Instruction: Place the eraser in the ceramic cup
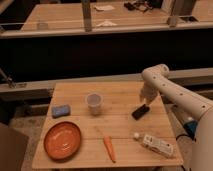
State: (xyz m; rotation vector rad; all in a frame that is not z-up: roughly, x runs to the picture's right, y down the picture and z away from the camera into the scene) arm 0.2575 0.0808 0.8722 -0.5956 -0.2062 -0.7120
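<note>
A wooden surface (125,107) fills the lower middle of the frame, with a white robot arm reaching in from the right edge. The arm's tool (145,101) sits right of centre, directly above the upper end of the eraser (140,111), a small black block lying at a slant on the wood. Whether the tool is spread or pinching the eraser cannot be told from here.

The ceramic cup (94,102), small, pale and upright, stands left of the eraser, near the centre of the frame and well apart from it. A blue pad (61,110) lies further left. An orange plate (62,139) sits at lower left, a carrot (109,148) at lower centre, and a white bottle (155,144) lies on its side at lower right.

Likely risks: the eraser is slanted, so a grip at one end could let it swivel or slip out on lifting. The cup is narrow, about as wide as the eraser is long, so a flat release could leave the eraser bridging the rim or bouncing off. The cup looks light; a nudge from the tool could tip it.
</note>
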